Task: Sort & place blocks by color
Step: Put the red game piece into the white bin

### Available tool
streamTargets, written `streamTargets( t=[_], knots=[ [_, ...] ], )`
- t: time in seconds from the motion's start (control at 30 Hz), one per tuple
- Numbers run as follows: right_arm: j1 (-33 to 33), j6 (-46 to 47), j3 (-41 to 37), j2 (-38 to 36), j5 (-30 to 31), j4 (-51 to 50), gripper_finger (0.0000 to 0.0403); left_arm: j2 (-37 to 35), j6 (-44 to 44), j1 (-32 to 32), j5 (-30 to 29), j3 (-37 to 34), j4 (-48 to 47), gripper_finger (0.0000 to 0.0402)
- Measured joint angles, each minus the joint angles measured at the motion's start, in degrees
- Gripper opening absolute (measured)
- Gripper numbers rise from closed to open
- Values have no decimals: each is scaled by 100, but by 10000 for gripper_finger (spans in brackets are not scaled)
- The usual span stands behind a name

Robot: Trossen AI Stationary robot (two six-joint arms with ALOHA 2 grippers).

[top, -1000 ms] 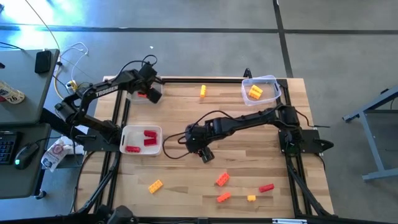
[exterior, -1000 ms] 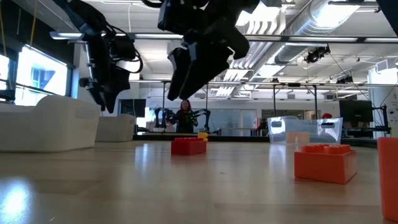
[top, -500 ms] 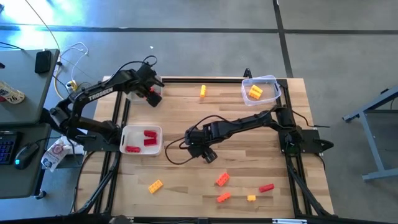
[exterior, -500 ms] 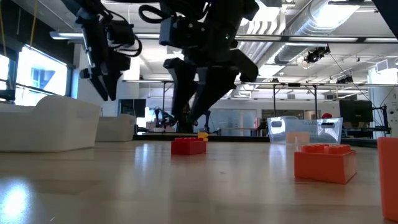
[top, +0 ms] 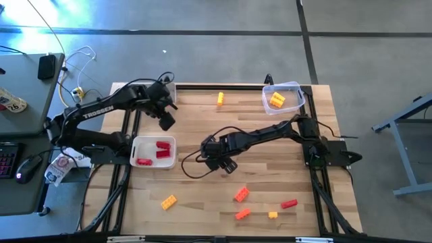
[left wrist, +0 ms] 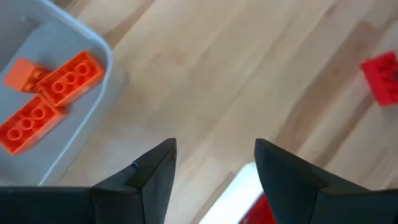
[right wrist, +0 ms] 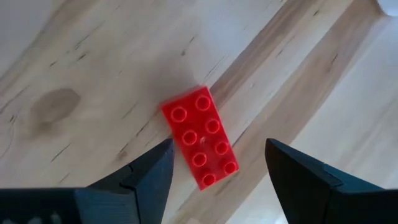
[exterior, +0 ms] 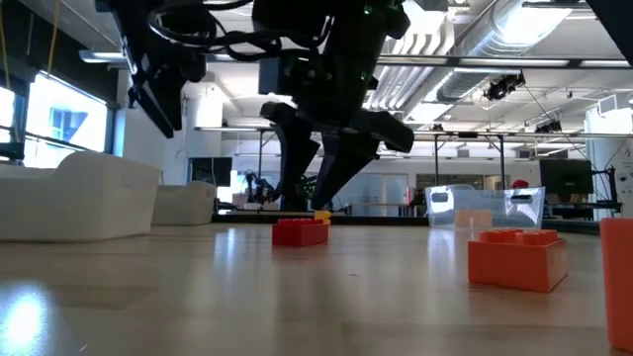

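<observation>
A red two-by-four studded block [right wrist: 200, 138] lies flat on the wooden table, and my right gripper [right wrist: 217, 148] hangs open just above it, one finger on each side without touching. The low view shows the same block [exterior: 300, 231] under that gripper [exterior: 316, 198]. In the high view the right gripper [top: 227, 164] covers it. My left gripper [top: 167, 120] is open and empty, above bare table between the far-left tray of orange blocks [left wrist: 53, 93] and the white tray of red blocks [top: 154, 152]. Loose blocks [top: 241, 194] lie near the table's near edge.
A clear tub [top: 282, 98] with a yellow block stands at the far right, and a yellow block [top: 220, 99] lies at the far edge. Orange, red and yellow blocks [top: 289, 203] are scattered near the near edge, with one more [top: 169, 201] at near left. A big orange block [exterior: 517, 260] is close to the low camera.
My left gripper has drawn away from the far-left tray, moving toward the table's middle and near side. My right gripper has come down over the red block, which has stayed where it was.
</observation>
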Motion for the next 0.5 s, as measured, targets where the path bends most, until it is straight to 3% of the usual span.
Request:
streamTargets(
  t=[0.5],
  knots=[
    [-77, 250, 33, 500, 13, -96, 230, -63, -151, -692, -40, 0, 22, 204]
  ],
)
